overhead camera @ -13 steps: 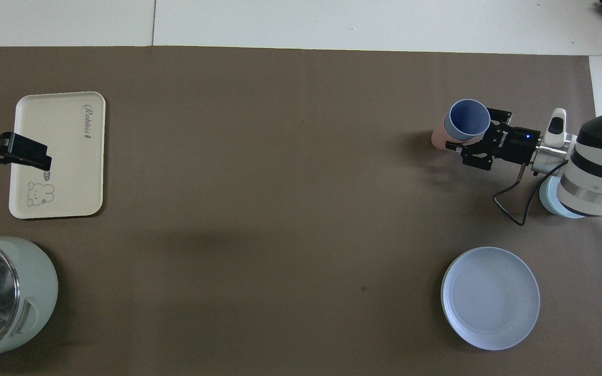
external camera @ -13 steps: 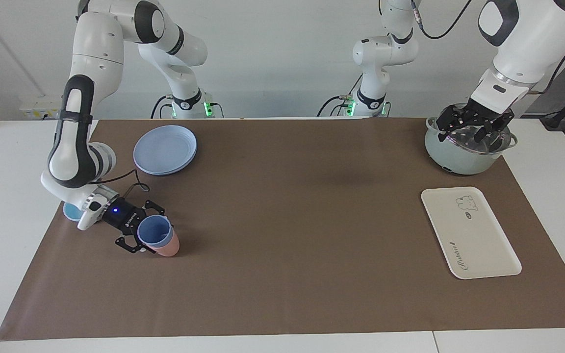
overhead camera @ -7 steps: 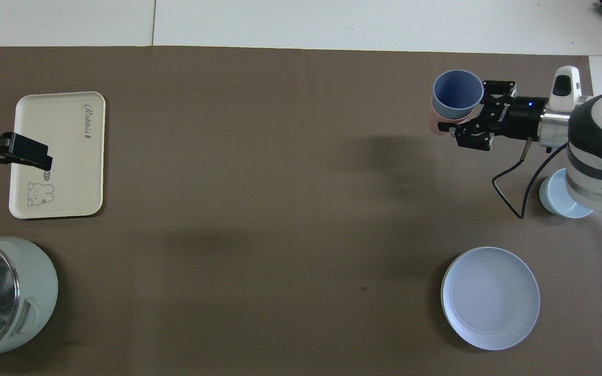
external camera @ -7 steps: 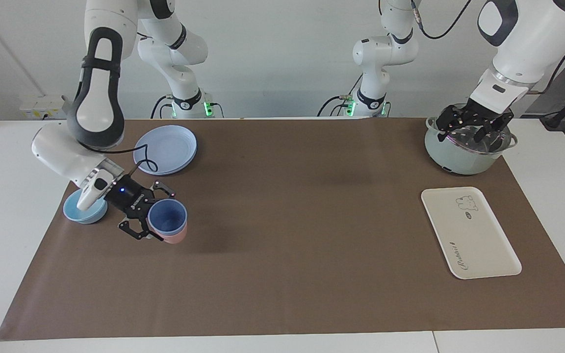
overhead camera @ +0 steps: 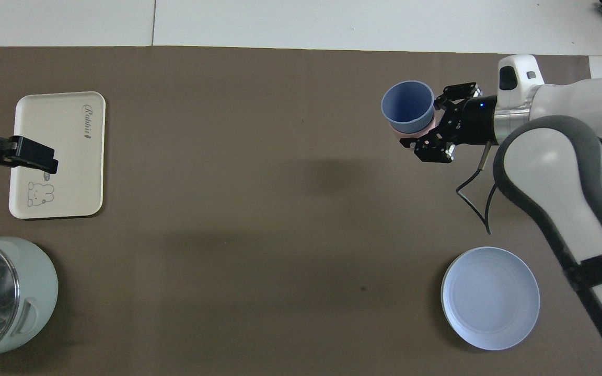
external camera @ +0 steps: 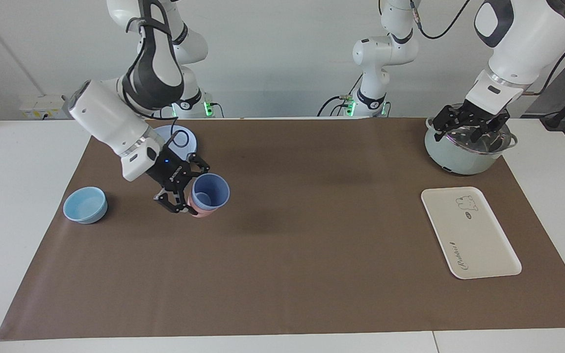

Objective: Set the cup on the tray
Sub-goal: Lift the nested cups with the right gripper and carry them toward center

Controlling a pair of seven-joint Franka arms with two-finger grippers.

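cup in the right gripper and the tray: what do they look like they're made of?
Periwinkle-blue tapered cup, held by the right gripper and nested in a pink cup: likely plastic; matte, opaque, thin even rim. Flat cream-white rectangular tray: probably melamine or plastic; smooth, faint sheen, printed bear and lettering, moulded rounded corners.

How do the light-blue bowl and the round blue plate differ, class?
The bowl is deep; the plate is shallow and nearly flat. The plate is wider than the bowl. The bowl is a brighter blue, the plate paler. The plate lies nearer to the robots than the bowl. Both are round, empty and on the brown mat toward the right arm's end.
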